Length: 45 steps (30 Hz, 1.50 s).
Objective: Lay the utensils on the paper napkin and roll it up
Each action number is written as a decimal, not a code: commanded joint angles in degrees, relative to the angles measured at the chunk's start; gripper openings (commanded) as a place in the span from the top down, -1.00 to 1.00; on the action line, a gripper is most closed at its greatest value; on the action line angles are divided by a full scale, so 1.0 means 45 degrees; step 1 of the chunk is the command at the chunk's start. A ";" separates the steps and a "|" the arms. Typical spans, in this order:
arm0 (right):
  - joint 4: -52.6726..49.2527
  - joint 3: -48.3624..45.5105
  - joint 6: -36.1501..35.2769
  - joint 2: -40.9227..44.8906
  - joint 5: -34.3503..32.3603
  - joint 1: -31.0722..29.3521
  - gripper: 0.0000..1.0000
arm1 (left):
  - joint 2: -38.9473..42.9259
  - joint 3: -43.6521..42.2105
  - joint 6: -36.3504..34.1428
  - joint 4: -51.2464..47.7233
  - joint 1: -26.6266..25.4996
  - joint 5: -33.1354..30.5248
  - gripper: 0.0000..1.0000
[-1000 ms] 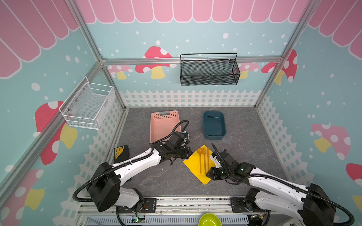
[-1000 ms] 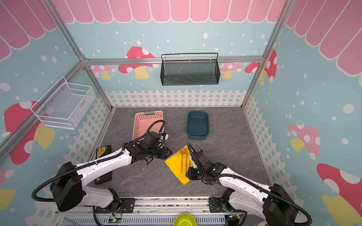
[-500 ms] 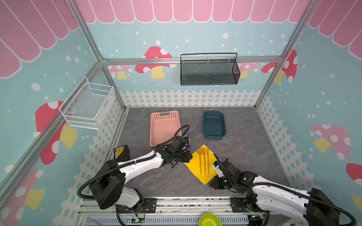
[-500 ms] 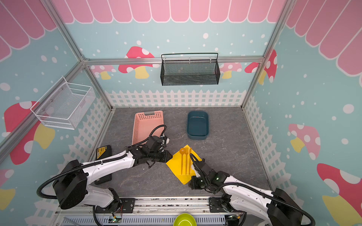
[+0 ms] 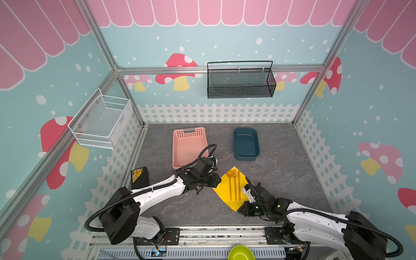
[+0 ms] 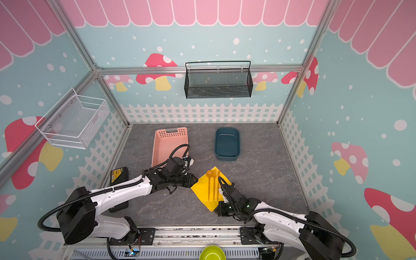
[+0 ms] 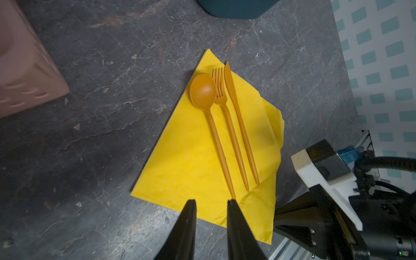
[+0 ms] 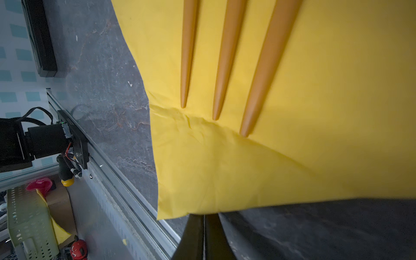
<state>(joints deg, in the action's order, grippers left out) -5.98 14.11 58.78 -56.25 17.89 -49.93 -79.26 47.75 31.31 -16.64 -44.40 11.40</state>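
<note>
I am watching the paper napkin (image 5: 221, 190) lying on the counter (image 5: 281, 168) just off the near corner of the pink basket (image 5: 190, 132), with the utensils (image 7: 220, 98), spoon, fork and knife, lying side by side on it. The left fingers (image 7: 188, 218) are hovering slightly parted and gripping nothing at the napkin's basket-side edge. The right fingers (image 8: 195, 236), on the side of the napkin away from the basket, are pinching shut on its lifted corner.

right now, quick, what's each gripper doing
left gripper: open, holding nothing, tips over the paper napkin
right gripper: shut, pinching the paper napkin's edge
</note>
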 commanded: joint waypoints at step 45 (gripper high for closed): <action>-0.0200 0.2226 -0.0329 -0.1926 -0.2262 0.0392 0.85 | -0.1156 -0.0035 -0.1441 -0.0164 -0.2309 0.0967 0.57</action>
<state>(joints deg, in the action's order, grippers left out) -6.07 22.55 57.43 -64.03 8.36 -48.69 -83.35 45.74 25.12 -17.74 -54.48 15.27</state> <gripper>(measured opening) 0.078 0.217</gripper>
